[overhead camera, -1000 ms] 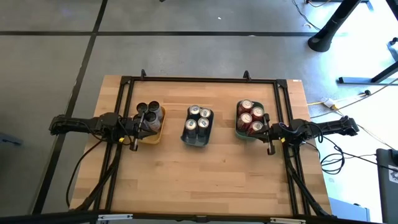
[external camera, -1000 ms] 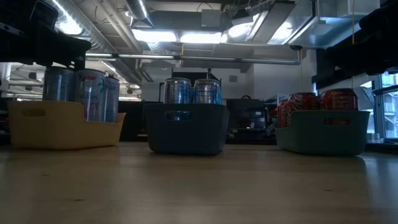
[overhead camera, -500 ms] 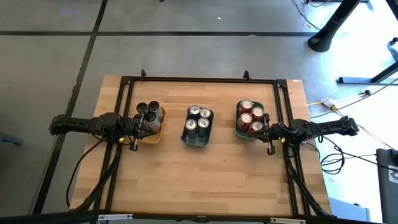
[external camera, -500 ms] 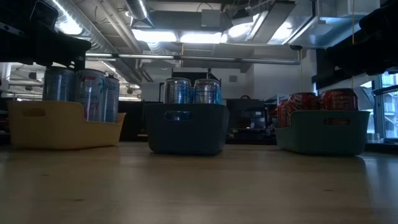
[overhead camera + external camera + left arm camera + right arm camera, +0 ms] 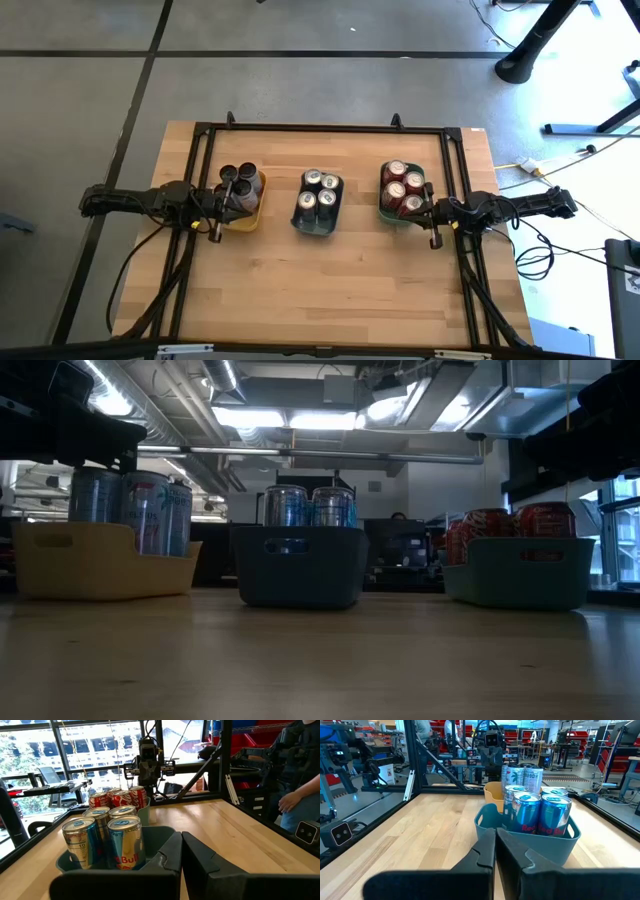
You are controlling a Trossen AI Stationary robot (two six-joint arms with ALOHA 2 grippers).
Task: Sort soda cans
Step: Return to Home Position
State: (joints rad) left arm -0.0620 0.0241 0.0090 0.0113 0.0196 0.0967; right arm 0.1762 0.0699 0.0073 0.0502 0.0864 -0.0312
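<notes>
Right gripper (image 5: 495, 851) with fingers together, facing blue cans (image 5: 538, 812) upright in a grey-blue tray (image 5: 487, 821).

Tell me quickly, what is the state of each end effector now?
Left end effector: closed, holding nothing.
Right end effector: closed, holding nothing.

**Red Bull up front, a red-can script behind**

Past my left fingers, the nearest can in the grey-blue tray (image 5: 65, 862) reads "Red Bull" in red letters on its blue-and-silver can (image 5: 124, 842). Behind it, the red cans (image 5: 117, 799) carry white looping script, Coca-Cola style, too small for me to spell out. From my right wrist, the blue cans (image 5: 526, 812) show red lettering, partly hidden by the tray rim.
</notes>
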